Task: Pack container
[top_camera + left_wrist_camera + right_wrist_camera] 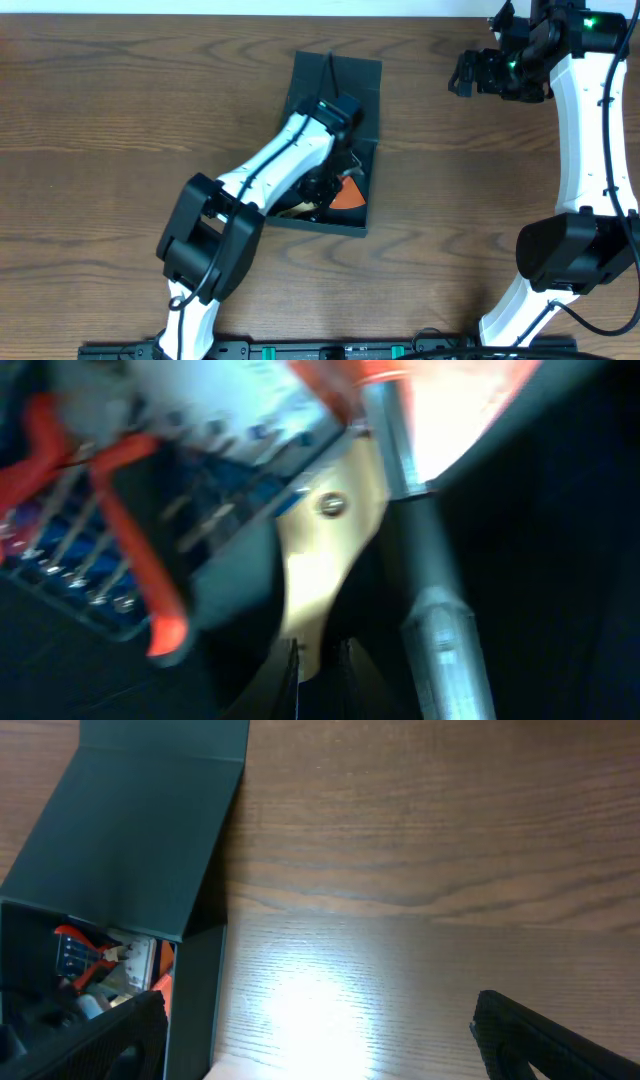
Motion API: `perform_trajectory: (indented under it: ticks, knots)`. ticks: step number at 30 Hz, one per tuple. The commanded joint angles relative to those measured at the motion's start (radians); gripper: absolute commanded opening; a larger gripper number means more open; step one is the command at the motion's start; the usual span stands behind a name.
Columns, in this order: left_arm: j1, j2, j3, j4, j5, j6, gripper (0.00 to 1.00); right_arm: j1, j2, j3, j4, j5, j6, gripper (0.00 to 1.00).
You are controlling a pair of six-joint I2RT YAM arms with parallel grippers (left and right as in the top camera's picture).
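Jaws gaped empty on right gripper (462, 75); on left gripper (335, 186), inside the container (345, 85), couldn't tell. It looked rigid, light; grip a wall rim.

Left gripper (324, 186) low; right gripper (461, 78) wide-spread

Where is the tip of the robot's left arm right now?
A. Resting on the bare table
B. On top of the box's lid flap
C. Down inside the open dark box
C: the overhead view shows the left gripper down inside the open container, next to an orange item packed there.
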Motion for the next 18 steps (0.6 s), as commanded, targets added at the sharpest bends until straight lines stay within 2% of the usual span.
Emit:
perform_trajectory:
  ticks: [1,18]
  knots:
    - [-0.023,0.009,0.001,0.0,0.013,-0.025,0.14,0.003,0.009,-0.005,0.0,0.0,0.013,0.99]
    - [-0.11,-0.043,0.002,-0.003,0.008,-0.049,0.15,0.003,0.009,-0.005,0.0,0.0,0.013,0.99]
